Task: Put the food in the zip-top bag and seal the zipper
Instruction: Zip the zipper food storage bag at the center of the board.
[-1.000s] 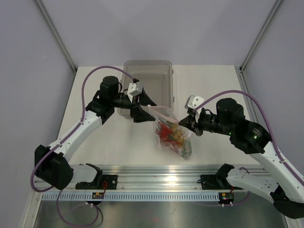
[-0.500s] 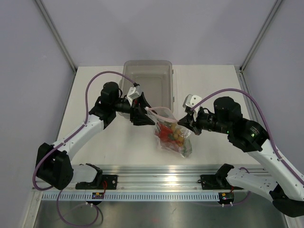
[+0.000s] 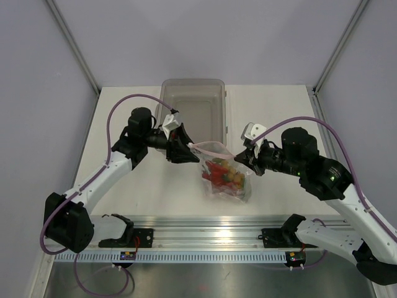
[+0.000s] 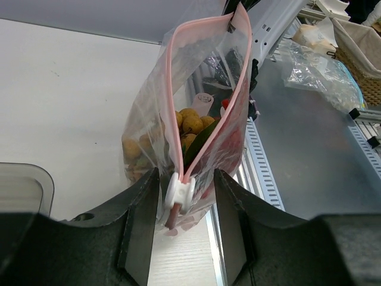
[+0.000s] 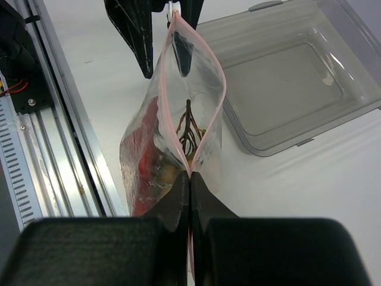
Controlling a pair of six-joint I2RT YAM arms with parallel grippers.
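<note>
Right hand (image 5: pixel 189 179): clenched. You have its fingers pressed flat together on the zipper (image 5: pixel 221 89) at one end of the mouth of the zip-top bag (image 5: pixel 143 149), and that end is pinched firmly.

Left hand (image 4: pixel 186 176): released. Its fingers stand on either side of the white slider (image 4: pixel 178 193) at the opposite end of the mouth, with a gap showing on both sides, so nothing is gripped there yet.

The bag hangs mouth-up between your two hands, over the tabletop (image 3: pixel 273 112) just ahead of the arm bases. Whether its bottom rests on the surface cannot be told. Inside it are the red lobster (image 5: pixel 146 140), the yellow-tan balls (image 4: pixel 190 124) and the thin stalks (image 5: pixel 187 128). The pepper is not clearly made out. The two pink strips bow apart in the middle, so loading looks finished and sealing is not.

Handling, as judged: the film is thin, soft and likely slippery, and the loose food drags it down and can swing. Take hold only at the stiffer pink strip and the slider, never the film. Keep the mouth taut between your hands so the slider travels without buckling the strip.

Beyond the bag, the grey tray (image 3: pixel 162 87) sits at the far side.
</note>
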